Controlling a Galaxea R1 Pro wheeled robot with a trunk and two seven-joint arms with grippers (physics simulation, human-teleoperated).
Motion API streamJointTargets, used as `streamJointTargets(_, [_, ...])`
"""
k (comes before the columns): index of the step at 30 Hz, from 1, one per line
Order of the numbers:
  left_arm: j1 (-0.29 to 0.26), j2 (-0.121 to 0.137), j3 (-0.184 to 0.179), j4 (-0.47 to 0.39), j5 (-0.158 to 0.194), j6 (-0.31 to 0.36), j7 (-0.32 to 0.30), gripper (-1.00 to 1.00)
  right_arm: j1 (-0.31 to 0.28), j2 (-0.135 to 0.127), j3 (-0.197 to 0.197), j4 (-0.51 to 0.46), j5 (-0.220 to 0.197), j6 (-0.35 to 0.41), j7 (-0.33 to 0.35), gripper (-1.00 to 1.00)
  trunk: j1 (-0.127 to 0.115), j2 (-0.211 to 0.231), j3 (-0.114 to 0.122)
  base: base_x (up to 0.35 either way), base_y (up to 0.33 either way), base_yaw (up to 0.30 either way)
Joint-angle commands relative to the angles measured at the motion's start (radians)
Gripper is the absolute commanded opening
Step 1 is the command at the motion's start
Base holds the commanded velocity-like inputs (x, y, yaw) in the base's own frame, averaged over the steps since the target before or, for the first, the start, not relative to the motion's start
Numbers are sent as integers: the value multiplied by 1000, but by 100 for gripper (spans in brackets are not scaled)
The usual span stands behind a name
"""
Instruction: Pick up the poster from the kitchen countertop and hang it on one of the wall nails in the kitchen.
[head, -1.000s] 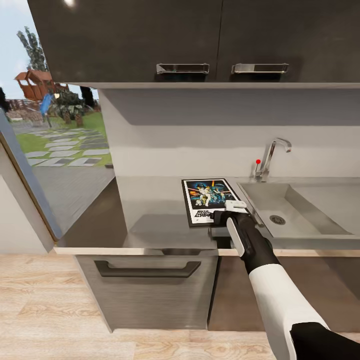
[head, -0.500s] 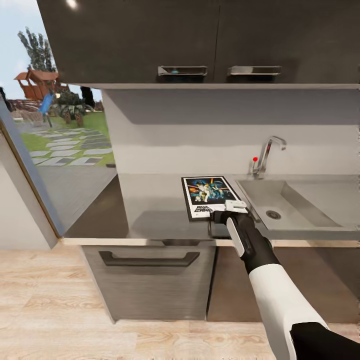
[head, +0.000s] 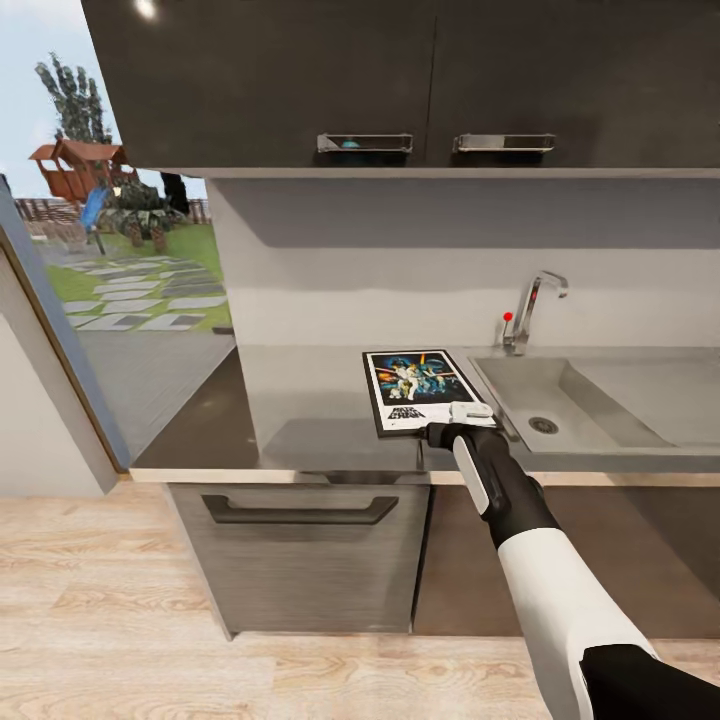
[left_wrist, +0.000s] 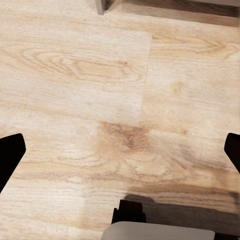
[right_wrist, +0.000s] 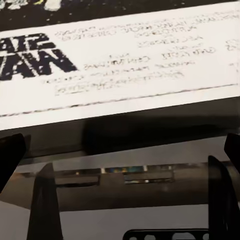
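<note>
While the flat black-framed poster (head: 413, 390) lies on the glossy countertop (head: 300, 420), right fingers (head: 470, 412) gape unladen.

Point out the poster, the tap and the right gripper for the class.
Poster (head: 412, 385), head view, on the coloured artwork.
Tap (head: 527, 310), head view, on its upright chrome stem.
Right gripper (head: 470, 411), head view, at its white fingertips by the poster's near edge.

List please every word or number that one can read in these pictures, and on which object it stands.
"STAR WARS": black title on the white lower border of the poster; the right wrist view cuts it to "STA" above "WA".
Credit lines beside the title: too blurred to read.
Nothing else carries text.
</note>
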Motion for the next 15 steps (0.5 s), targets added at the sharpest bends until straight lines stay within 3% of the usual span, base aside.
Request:
streamJointTargets(1, [0, 0, 1, -1, 1, -2, -1, 100, -1, 0, 2, -5, -8, 4, -7, 100, 0, 0, -1, -2, 0, 0])
streamJointTargets(10, [0, 0, 1, -1, 1, -2, -2, 100, -1, 0, 0, -56, -11, 12, -8, 100, 0, 0, -1, 0, 0, 0])
streamJointTargets(15, [0, 0, 1, -1, 0, -2, -1, 100, -2, 1, -1, -121, -12, 71, -8, 100, 0, 0, -1, 0, 0, 0])
